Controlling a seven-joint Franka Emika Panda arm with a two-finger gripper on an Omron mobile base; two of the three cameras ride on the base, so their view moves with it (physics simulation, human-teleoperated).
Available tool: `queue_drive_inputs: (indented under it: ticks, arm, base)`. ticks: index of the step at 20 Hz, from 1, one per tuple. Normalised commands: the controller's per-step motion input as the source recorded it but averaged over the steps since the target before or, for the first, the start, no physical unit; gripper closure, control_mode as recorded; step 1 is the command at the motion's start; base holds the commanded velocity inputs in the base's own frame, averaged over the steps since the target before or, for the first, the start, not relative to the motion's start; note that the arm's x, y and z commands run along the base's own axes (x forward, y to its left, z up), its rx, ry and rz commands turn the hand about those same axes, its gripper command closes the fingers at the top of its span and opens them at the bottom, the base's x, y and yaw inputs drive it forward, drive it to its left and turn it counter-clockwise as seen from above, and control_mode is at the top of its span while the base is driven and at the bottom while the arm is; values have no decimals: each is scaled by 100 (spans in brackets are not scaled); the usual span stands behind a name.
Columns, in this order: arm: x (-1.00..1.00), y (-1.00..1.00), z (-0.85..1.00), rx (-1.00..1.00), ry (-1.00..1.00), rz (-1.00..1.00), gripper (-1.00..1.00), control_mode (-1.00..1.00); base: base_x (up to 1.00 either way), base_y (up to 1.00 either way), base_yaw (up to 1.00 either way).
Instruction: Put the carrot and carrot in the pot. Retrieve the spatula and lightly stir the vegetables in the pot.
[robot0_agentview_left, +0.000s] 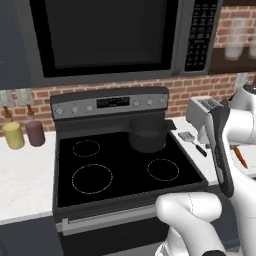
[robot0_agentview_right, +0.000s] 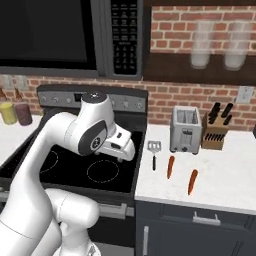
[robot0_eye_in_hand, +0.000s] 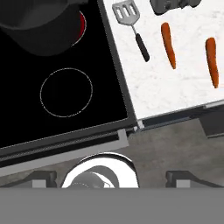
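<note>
A simulated kitchen with a black glass stove (robot0_agentview_left: 120, 170) set between two stretches of white bench (robot0_agentview_right: 210, 175). A microwave (robot0_agentview_left: 110, 35) hangs above the stove against a red brick wall.

A white robot arm reaches over the front right part of the stove. Its pincer (robot0_agentview_right: 121, 151) hangs above the front right burner ring (robot0_eye_in_hand: 66, 92), close to the stove's right edge, with its two fingers spread wide apart and nothing between them.

The pot (robot0_agentview_left: 148, 136), round and dark grey, sits on the back right burner. In the hand view a sliver of glowing red burner shows at the pot's rim.

On the bench to the right of the stove lies the spatula (robot0_eye_in_hand: 130, 27), its slotted silver head toward the wall and its thin black handle pointing toward the front edge. Just beside it, further right, lie two orange carrots: the nearer carrot (robot0_eye_in_hand: 168, 44) and the farther carrot (robot0_eye_in_hand: 212, 61), roughly parallel to the spatula and apart from each other.

Behind them stands a silver toaster (robot0_agentview_right: 185, 130), with a wooden knife block (robot0_agentview_right: 216, 132) next to it on the right. On the bench left of the stove stand a yellow jar (robot0_agentview_left: 13, 135) and a dark red jar (robot0_agentview_left: 35, 132), side by side.
</note>
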Motion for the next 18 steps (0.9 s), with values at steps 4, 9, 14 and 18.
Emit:
queue_drive_inputs:
  ticks: [4, 9, 14, 18]
  arm:
    - [0, 0, 0, 0, 0, 0, -100, 100]
    - [0, 0, 0, 0, 0, 0, -100, 100]
    - [0, 0, 0, 0, 0, 0, -100, 100]
    - [0, 0, 0, 0, 0, 0, -100, 100]
  base:
    - [-16, -100, 0]
    - [0, -71, 3]
    - [26, -7, 12]
    - [52, -10, 14]
